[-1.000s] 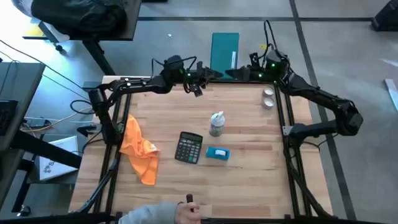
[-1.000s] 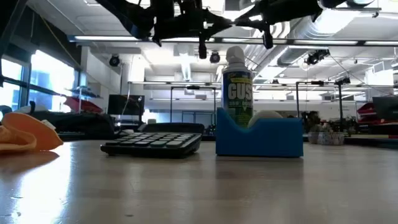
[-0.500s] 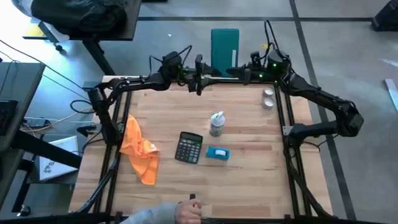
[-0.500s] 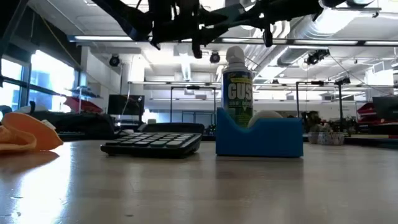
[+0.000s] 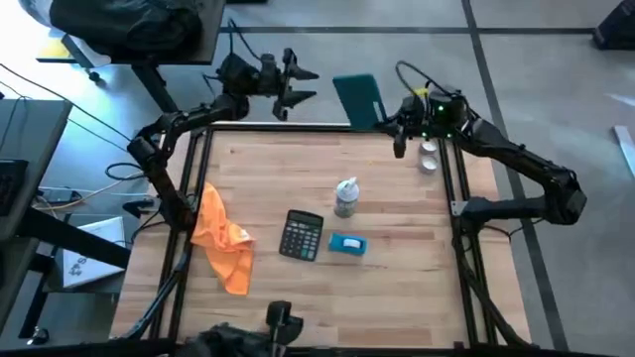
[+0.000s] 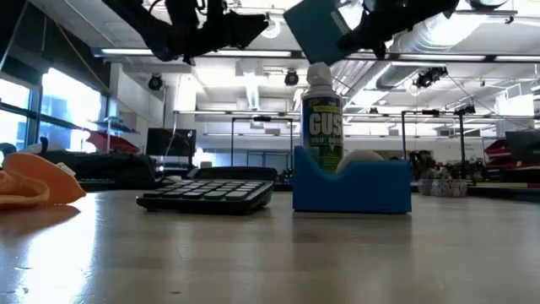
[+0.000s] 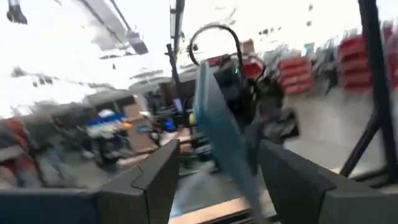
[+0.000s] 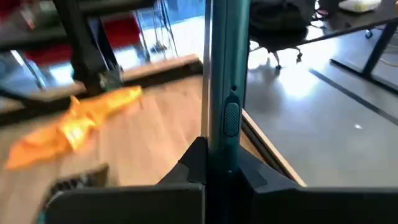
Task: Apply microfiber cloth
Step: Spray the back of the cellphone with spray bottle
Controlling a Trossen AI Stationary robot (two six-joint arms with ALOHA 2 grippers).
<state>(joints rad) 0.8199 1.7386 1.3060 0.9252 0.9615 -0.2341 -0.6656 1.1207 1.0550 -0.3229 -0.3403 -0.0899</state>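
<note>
Handover done: left gripper (image 5: 295,86) released, fingers spread, swung off the far edge; right gripper (image 5: 382,112) pinched teal slab (image 5: 359,97) alone. Microfiber cloth (image 5: 220,238) untouched at bench (image 5: 397,288) left edge

The high view looks straight down on the whole table (image 5: 397,278) from well above. The low view sits at table-top level, close to the calculator (image 6: 209,194) and the blue box (image 6: 352,187), facing level into the room; the high view shares both. Each wrist view looks forward past its own fingers, and both catch the teal slab (image 8: 222,74) from near, edge-on for the right
</note>
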